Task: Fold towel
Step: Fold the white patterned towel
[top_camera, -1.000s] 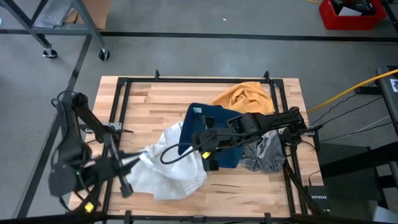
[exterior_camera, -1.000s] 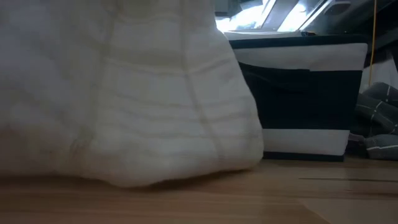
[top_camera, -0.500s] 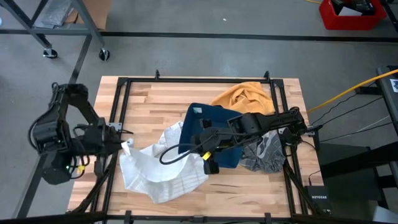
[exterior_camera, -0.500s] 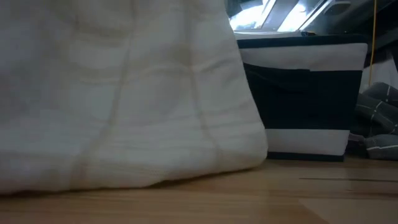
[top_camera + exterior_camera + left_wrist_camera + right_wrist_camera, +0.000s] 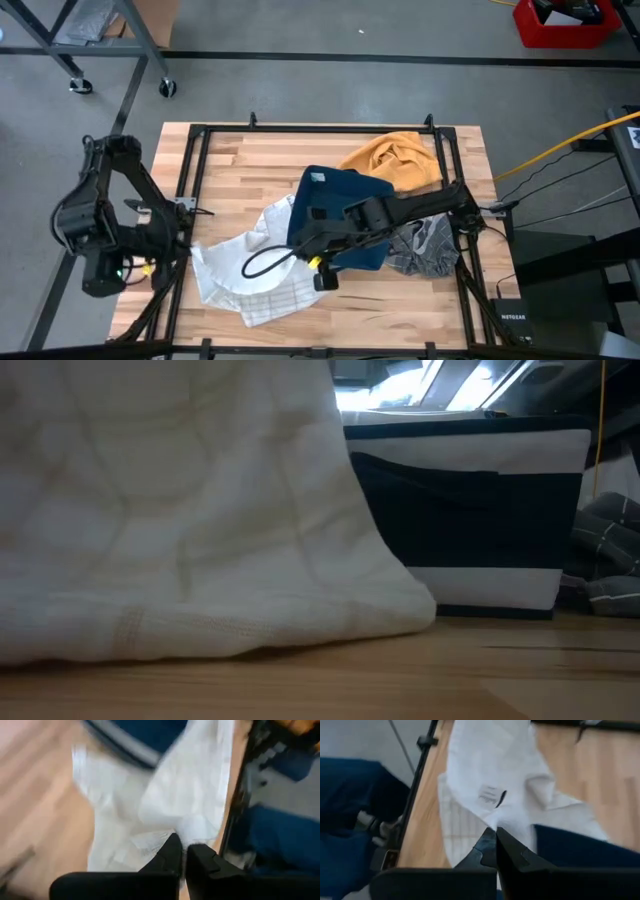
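High view: white towel [image 5: 255,275] hangs from both grippers over the wooden table [image 5: 250,165], lower left of centre in the frame, one corner drawn out toward the table's left edge. Left gripper [image 5: 188,250] sits at that edge, left of centre in the frame, jaws pinched tight on the towel's corner; the left wrist view shows the two dark fingers [image 5: 172,857] closed with white cloth caught between them. Right gripper [image 5: 318,275] reaches across to the lower middle of the frame, at the towel's right-hand edge, fingers pressed together; the right wrist view shows white cloth at their tips. An open navy bin stands at frame centre under the right arm, orange cloth [image 5: 395,155] above and right of it, grey checked cloth [image 5: 425,245] to the right. Low view: towel fills the left half of the frame, hanging down to the wood.
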`<state>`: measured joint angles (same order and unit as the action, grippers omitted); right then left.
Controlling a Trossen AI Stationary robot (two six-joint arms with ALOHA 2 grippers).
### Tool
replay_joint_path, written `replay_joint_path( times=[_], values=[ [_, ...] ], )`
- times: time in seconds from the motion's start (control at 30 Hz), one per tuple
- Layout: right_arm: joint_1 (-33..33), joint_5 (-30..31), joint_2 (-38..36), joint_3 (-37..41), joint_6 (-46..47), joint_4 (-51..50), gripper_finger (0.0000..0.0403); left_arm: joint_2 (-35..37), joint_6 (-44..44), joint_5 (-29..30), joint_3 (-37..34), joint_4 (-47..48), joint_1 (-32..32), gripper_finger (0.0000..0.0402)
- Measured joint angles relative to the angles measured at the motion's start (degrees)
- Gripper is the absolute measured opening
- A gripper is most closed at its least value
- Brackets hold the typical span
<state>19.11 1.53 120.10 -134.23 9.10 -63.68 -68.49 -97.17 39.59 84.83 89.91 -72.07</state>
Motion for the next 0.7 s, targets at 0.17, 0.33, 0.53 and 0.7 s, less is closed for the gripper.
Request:
replay_joint_path(
  times=[0.17, 0.33, 0.53, 0.7],
  values=[
    [0.0, -3.62, 3.01, 0.0, 1.95, -3.42, 0.0, -4.84, -6.24, -8.75, -0.32, 0.07, 0.0, 0.0],
    [-0.02, -3.68, 5.95, 0.09, 2.63, -9.1, 0.0, -10.24, -9.03, -9.0, -0.34, 0.06, 0.2, 0.0],
    [-0.02, -3.68, 8.77, 0.09, 2.67, -9.72, 0.0, -16.17, -9.47, -12.54, -0.34, 0.07, 1.59, 0.0],
    [0.09, -6.25, 11.01, 0.09, 3.75, -11.07, 0.0, -20.57, -9.45, -21.8, -0.34, 0.06, 2.59, 0.0]
  ],
)
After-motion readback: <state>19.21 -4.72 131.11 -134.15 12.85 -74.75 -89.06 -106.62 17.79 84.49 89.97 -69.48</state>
